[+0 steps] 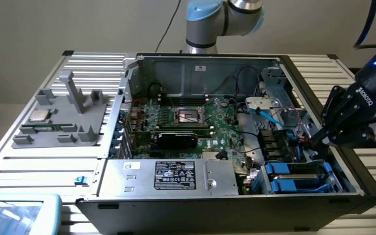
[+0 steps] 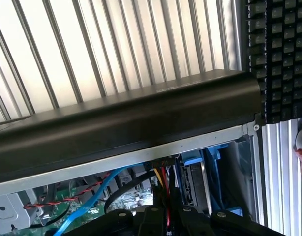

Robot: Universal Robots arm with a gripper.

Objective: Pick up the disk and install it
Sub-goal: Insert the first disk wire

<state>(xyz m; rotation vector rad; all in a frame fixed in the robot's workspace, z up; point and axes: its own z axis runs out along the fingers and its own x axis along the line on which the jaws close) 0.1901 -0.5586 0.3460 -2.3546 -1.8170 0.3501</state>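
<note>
The open computer case (image 1: 240,196) lies on a slatted table. In its drive bay, at the front corner on the exterior view's right, sits the disk (image 1: 297,176) in blue carrier frames; in the wrist view its grey metal (image 2: 193,182) shows between blue plastic. My black gripper (image 1: 317,143) reaches down inside the case just behind that bay, among the cables. The wrist view has the gripper (image 2: 166,216) shut, with a bundle of yellow, red and black wires (image 2: 163,179) running down between the fingertips. A blue data cable (image 2: 92,196) curves beside it.
A silver power supply (image 1: 168,178) with a black label fills the case's front. The motherboard (image 1: 188,120) lies behind it. A grey fixture (image 1: 64,117) with a small chip stands on the exterior view's left. A keyboard (image 2: 284,59) lies beyond the case's black wall (image 2: 121,123).
</note>
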